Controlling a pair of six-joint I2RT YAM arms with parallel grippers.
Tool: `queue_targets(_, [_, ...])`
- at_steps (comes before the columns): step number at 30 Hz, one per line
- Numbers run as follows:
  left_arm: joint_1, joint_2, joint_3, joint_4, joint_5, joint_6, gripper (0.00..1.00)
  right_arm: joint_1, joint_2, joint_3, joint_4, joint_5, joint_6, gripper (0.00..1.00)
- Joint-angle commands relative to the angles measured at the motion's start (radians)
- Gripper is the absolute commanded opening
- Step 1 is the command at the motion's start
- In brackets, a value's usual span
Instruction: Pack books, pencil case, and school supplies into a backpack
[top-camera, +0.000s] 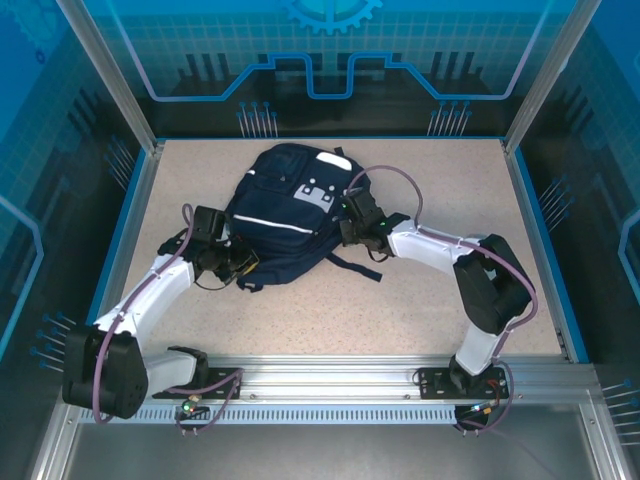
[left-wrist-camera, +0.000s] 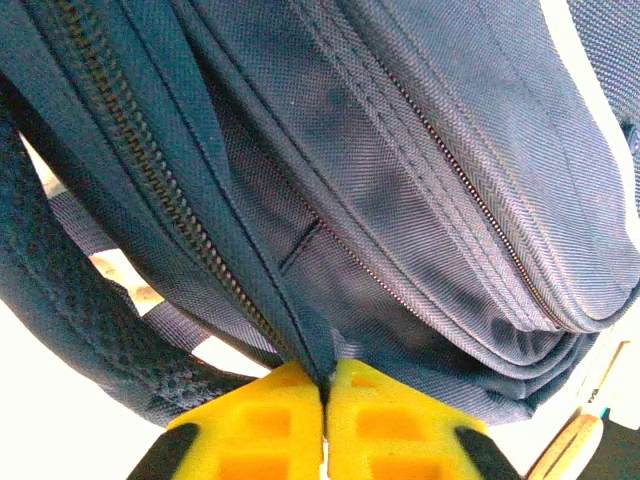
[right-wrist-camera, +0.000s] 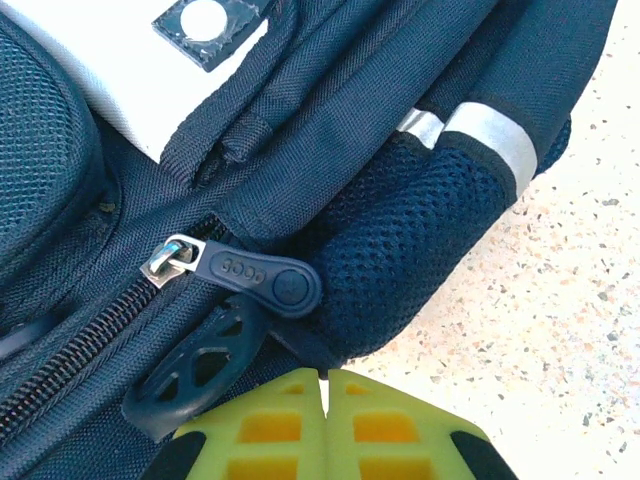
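So here's what you're looking at: the backpack (top-camera: 285, 205) is lying flat around the middle of the table (top-camera: 430, 290), a little toward 12 o'clock. Its long axis is tilted, 1 end toward 1 o'clock and the other toward 7. The white patch (top-camera: 318, 195) with dots faces up, on the half of the bag nearer 1 o'clock.

Your left gripper (top-camera: 235, 262) is at the bag's 8 o'clock corner, touching it. On the left wrist cam the 2 yellow pads (left-wrist-camera: 270, 430) are clamped together on a ridge of navy fabric that runs beside a closed zipper (left-wrist-camera: 150, 150) and goes straight into the seam between them. So it's a pinch on the bag itself.

Your right gripper (top-camera: 350, 232) is against the bag's edge at about 4 o'clock, just under the patch. On the right wrist cam its pads (right-wrist-camera: 385, 430) are pressed together with basically no gap. They sit right against the cloth below the zipper pull (right-wrist-camera: 255, 278), which lies flat and points toward 3 o'clock. A mesh side pocket (right-wrist-camera: 400, 250) is just past the pull at 2 o'clock, and a grey reflective strip (right-wrist-camera: 470, 130) sits above that. I can't tell whether any cloth is actually caught in there — the fabric edge comes right down to the pad tips.

A dark strap (top-camera: 355, 265) trails off the bag on the table at 5 o'clock.
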Motion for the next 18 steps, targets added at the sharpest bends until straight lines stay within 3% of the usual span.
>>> queue_targets(1, [0.022, -0.036, 0.018, -0.044, 0.021, 0.058, 0.23, -0.021, -0.010, 0.031, -0.107, 0.052, 0.032, 0.00])
queue_targets(5, [0.020, -0.034, 0.068, -0.068, 0.044, 0.125, 0.47, -0.053, -0.060, -0.018, -0.125, -0.022, 0.058, 0.00])
queue_targets(10, [0.002, -0.023, 0.136, -0.104, 0.044, 0.219, 0.59, -0.130, -0.135, -0.103, -0.152, -0.045, 0.097, 0.00])
queue_targets(15, [-0.086, 0.006, 0.214, -0.117, 0.003, 0.307, 0.68, -0.208, -0.195, -0.170, -0.175, -0.090, 0.131, 0.00])
queue_targets(18, [-0.172, 0.042, 0.262, -0.112, -0.034, 0.374, 0.73, -0.235, -0.244, -0.180, -0.208, -0.101, 0.160, 0.36])
